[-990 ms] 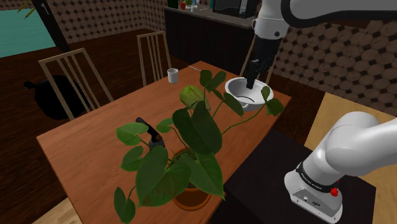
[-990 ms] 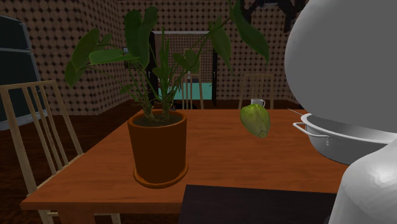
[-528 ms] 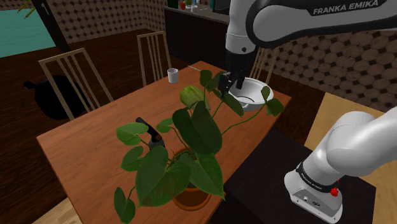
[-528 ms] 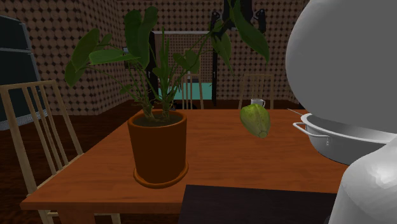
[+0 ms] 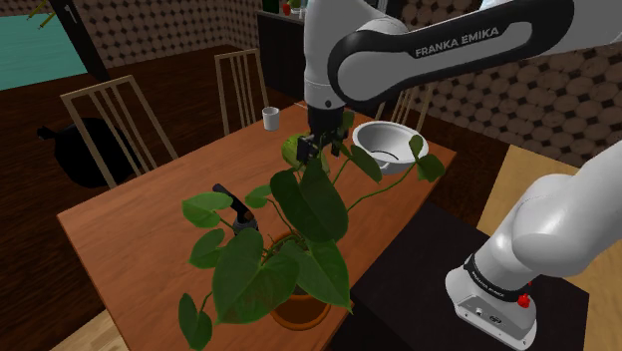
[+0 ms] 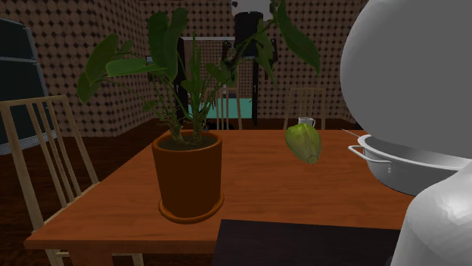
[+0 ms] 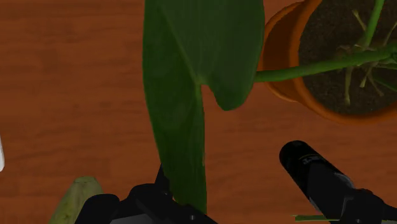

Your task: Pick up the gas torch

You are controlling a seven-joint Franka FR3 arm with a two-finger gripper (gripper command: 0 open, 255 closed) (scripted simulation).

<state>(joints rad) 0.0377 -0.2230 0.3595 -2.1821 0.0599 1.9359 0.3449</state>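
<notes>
Counted one torch (image 5: 235,212), one potted plant (image 5: 309,199), one bowl (image 5: 391,150), one cup (image 5: 269,118). Found torch on surface (image 5: 130,229) centre-left in shoulder view, beside potted plant. Saw claw (image 5: 326,150) released, above leaves. Made out one green vegetable (image 6: 303,142) in second exterior view.

The white arm (image 5: 449,45) bears "FRANKA EMIKA" in white letters on its dark band.

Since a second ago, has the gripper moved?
Yes. In the shoulder view the gripper has left the white bowl and shifted toward that view's left, now by the plant.
</notes>
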